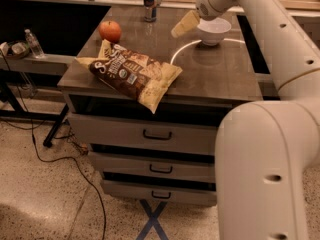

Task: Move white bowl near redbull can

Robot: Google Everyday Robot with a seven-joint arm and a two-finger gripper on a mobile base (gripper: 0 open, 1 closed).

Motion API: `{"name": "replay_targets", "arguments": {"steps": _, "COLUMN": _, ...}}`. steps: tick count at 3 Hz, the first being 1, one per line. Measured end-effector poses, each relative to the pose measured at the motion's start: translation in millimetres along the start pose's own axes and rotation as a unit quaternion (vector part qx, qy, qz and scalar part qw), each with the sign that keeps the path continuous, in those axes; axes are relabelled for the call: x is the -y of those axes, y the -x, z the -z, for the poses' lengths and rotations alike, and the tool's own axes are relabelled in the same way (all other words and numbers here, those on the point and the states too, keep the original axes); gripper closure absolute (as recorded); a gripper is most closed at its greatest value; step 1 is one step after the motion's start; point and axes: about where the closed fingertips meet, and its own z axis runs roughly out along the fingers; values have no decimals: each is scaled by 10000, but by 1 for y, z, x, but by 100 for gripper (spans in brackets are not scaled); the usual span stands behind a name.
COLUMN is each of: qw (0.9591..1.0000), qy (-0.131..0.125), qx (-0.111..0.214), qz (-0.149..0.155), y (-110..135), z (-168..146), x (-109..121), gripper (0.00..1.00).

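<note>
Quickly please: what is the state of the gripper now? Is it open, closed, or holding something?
Gripper: it is close beside the white bowl, on the side toward the redbull can; open or closed cannot be told.

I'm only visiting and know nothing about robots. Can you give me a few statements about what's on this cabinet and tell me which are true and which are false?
1. The white bowl sits on the cabinet top, towards the back right. True.
2. The redbull can lies on its side against the bowl. False: it stands upright at the back edge, apart from the bowl.
3. The end effector hangs close to the bowl's left side. True.
4. The apple is inside the bowl. False: it rests on the cabinet top at the left, behind the chip bag.
5. The chip bag's corner overhangs the front edge. True.
</note>
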Motion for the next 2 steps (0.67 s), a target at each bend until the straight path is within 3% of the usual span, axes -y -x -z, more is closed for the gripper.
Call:
{"name": "replay_targets", "arguments": {"steps": 1, "qw": 9991, "qy": -63, "qx": -230, "qz": -338, "y": -34, "z": -40, "x": 19, "gripper": 0}}
{"name": "replay_targets", "arguments": {"steps": 2, "qw": 9974, "qy": -306, "qx": -271, "qz": -602, "y": -51, "z": -46, "x": 43, "gripper": 0}}
